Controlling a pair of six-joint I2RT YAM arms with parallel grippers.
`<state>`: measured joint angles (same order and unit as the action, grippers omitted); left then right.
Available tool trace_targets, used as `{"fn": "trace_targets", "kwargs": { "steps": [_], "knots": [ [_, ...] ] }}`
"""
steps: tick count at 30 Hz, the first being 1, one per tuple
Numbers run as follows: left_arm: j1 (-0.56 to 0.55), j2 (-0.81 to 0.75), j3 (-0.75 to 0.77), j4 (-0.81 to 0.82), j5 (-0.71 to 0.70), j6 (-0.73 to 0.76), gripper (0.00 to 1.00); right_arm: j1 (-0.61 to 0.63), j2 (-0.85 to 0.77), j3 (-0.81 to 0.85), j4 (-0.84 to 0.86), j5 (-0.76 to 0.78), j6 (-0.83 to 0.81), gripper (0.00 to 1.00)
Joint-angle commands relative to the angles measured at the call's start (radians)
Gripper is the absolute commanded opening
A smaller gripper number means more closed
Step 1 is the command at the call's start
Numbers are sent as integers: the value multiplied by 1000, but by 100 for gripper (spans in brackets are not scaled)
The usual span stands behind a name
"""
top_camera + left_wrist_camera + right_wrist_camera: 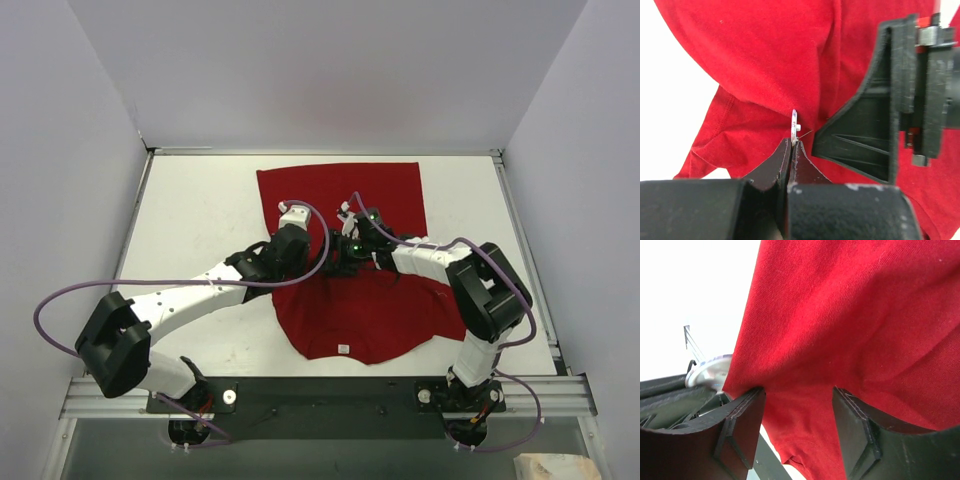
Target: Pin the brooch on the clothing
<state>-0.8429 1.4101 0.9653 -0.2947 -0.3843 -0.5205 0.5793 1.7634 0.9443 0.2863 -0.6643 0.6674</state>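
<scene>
The clothing, a red T-shirt (340,190), lies rumpled on the white table, its white label (343,349) at the near edge. Both grippers meet over its middle. My left gripper (792,142) is shut on the brooch (794,126), a thin silver disc seen edge-on, held against a raised fold of the clothing (765,60). In the right wrist view the brooch (707,372) shows at the left with its pin wire sticking up. My right gripper (797,395) stands open astride a hanging fold of the clothing (850,315); its left fingertip (747,407) touches the cloth.
The white table (190,220) is bounded by grey walls and a metal rail at the back and sides. The right gripper's black finger (875,125) stands close beside the left fingertips. Purple cables loop over both arms.
</scene>
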Motion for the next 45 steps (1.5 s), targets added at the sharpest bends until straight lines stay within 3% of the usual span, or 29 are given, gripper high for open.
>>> {"fn": "trace_targets", "kwargs": {
  "steps": [1, 23, 31, 40, 45],
  "knots": [
    [2, -10, 10, 89, 48, -19, 0, 13, 10, 40, 36, -29, 3, 55],
    [24, -140, -88, 313, 211, -16, 0, 16, 38, 54, 39, -49, 0, 47],
    [50, -168, -103, 315, 262, 5, 0, 16, 22, 56, 28, -58, -17, 47],
    [108, -201, -146, 296, 298, 39, 0, -33, -195, -4, -52, -44, -106, 51],
    [126, -221, -177, 305, 355, 62, 0, -81, -335, -87, -50, -52, -181, 68]
  ]
}}
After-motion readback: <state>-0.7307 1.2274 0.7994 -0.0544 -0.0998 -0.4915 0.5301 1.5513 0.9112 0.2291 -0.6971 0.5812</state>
